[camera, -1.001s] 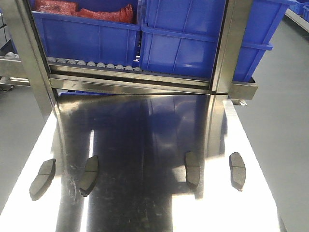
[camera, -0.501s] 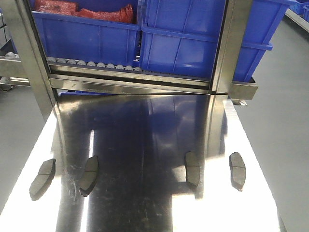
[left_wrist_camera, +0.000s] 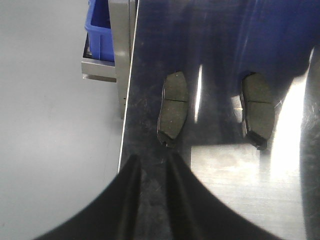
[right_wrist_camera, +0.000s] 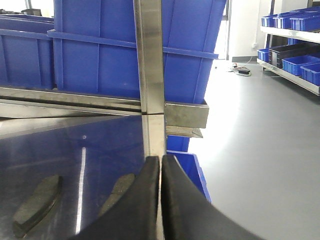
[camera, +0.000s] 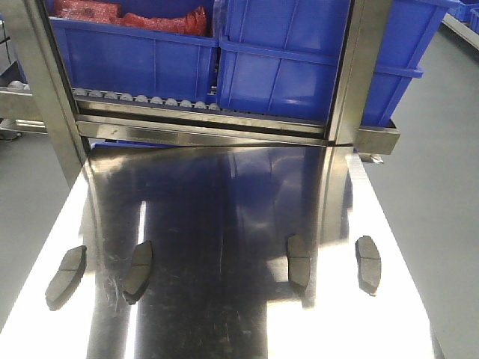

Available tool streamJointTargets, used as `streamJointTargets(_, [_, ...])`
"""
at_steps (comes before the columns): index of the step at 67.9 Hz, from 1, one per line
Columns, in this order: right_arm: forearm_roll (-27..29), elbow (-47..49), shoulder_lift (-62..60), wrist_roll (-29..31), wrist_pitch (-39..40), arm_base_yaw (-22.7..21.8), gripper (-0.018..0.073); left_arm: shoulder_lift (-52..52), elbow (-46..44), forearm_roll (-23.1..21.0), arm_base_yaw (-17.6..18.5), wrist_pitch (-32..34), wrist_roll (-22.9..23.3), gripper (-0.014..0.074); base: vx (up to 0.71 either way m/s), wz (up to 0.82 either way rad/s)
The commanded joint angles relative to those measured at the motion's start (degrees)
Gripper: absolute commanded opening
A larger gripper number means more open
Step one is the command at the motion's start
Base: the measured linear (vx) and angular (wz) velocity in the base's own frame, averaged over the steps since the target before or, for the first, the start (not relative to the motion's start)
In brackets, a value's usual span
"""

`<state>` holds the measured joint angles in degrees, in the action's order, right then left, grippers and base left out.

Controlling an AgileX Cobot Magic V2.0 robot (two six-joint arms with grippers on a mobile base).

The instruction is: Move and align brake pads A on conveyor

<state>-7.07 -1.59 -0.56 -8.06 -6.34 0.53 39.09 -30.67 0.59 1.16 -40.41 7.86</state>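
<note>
Several brake pads lie in a row on the shiny steel tabletop [camera: 224, 202]: one at the far left [camera: 66, 277], one beside it [camera: 138, 271], one right of centre [camera: 298, 262] and one at the far right [camera: 367, 263]. The conveyor is behind the table. In the left wrist view, my left gripper [left_wrist_camera: 152, 159] hovers just short of the leftmost pad [left_wrist_camera: 173, 109], fingers slightly apart and holding nothing; another pad [left_wrist_camera: 258, 110] lies to its right. My right gripper [right_wrist_camera: 160, 159] has its fingers pressed together, empty, with two pads [right_wrist_camera: 117, 192] [right_wrist_camera: 37, 205] to its left.
Blue bins [camera: 299, 60] sit on a roller rack [camera: 142, 101] behind the table, framed by steel posts [camera: 359, 75] [camera: 45, 82]. Grey floor lies past the table's left edge [left_wrist_camera: 125, 130] and on the right side [right_wrist_camera: 250, 165]. A low blue bin [right_wrist_camera: 187, 165] stands beyond the right corner.
</note>
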Motion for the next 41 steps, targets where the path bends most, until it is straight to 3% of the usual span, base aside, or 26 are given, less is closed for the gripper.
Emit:
streamJointTargets(1, [-0.54,-0.68,-0.80,0.50,3.97,0.12,-0.0011,1.14,-2.12,-0.59,-0.02,3.09,0.04,0.0304,0.00,0.00])
streamJointTargets(8, [-0.54,-0.68,-0.80,0.50,3.97,0.12,-0.0011,2.50,-2.12,-0.59,-0.02,2.56,0.04,0.0434,0.00,0.00])
streamJointTargets(16, [-0.54,-0.68,-0.80,0.50,3.97,0.12,-0.0011,4.65,-2.24,-0.59,-0.02,2.56,-2.58,0.0512,0.00,0.00])
streamJointTargets(29, [-0.54,-0.68,-0.80,0.50,3.97,0.12,-0.0011,13.12,-7.67,-1.56,-0.02,-0.95,-7.86,0.0524,0.00,0.00])
streamJointTargets(41, [-0.54,-0.68,-0.80,0.50,3.97,0.12,-0.0011,24.72,-15.88,-8.78,-0.02,-2.98,-14.11,0.0524,0.00,0.00])
